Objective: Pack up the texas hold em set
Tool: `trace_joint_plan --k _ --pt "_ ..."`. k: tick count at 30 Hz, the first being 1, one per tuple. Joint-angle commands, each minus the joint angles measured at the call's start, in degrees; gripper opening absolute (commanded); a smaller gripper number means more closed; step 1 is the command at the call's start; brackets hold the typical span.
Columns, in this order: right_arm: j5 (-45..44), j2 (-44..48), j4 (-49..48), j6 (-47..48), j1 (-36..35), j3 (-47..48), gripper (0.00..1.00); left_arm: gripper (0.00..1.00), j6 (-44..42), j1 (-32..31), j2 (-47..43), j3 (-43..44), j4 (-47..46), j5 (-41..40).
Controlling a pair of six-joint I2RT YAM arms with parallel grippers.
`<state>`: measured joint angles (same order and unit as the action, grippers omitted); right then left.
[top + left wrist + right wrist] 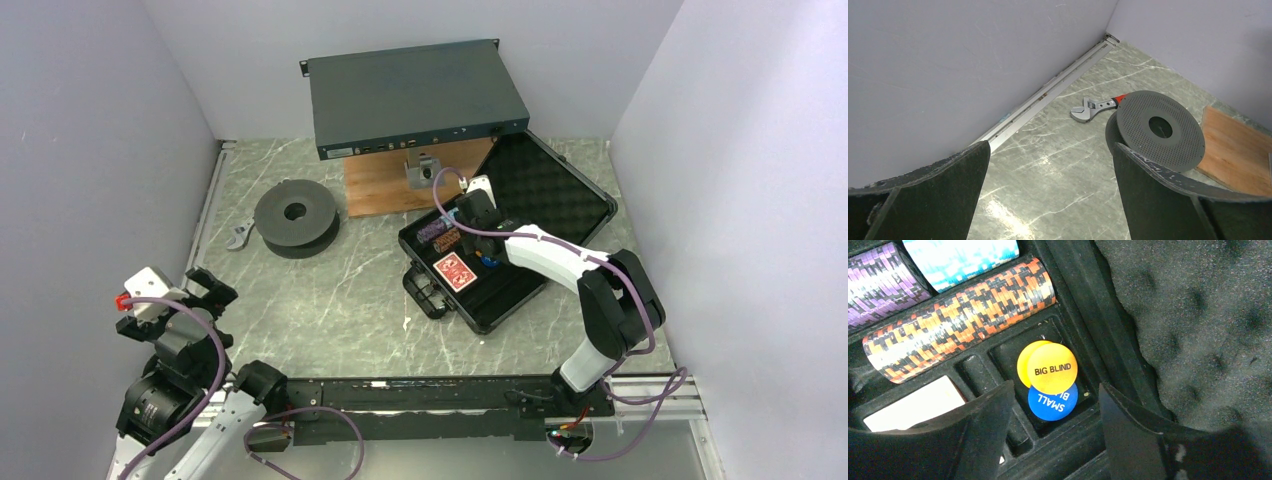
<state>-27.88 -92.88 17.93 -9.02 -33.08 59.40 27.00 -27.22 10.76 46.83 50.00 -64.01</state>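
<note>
Loading looks basically done to me. Inside the open case (490, 322) the chip stacks (958, 320) lie in their slots and the card deck (455, 270) sits in the near part of the tray. The BIG BLIND disc (1052, 369) lies overlapping the SMALL BLIND disc (1053, 402) in a small pocket by the hinge. The right end effector (1055, 385) hovers right over that pocket, fingers apart, holding nothing. The left end effector (1050, 145) is well off to the left of the case, also apart and empty. My guess for the next move is backing out of the case, then swinging the foam lid (555, 195) shut without snagging anything.
</note>
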Motion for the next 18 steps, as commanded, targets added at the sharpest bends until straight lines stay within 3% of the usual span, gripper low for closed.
trace_joint_plan --k 1,8,15,18 --pt "2.19 3.26 -2.06 -1.03 0.22 -0.06 0.72 0.99 -2.15 0.23 1.26 -0.45 -2.61 1.40" --pt "6.37 9.36 -3.41 -1.88 0.14 -1.59 0.99 0.99 -9.01 0.22 1.92 -1.95 -7.83 8.25" --pt "12.16 20.74 -5.69 -2.68 -0.05 -2.50 1.00 0.99 -16.22 0.24 3.23 -3.38 -13.20 21.82" --pt "13.92 25.90 -7.06 -3.50 -0.05 -2.41 1.00 0.99 -16.79 0.29 4.51 -3.45 -13.83 22.97"
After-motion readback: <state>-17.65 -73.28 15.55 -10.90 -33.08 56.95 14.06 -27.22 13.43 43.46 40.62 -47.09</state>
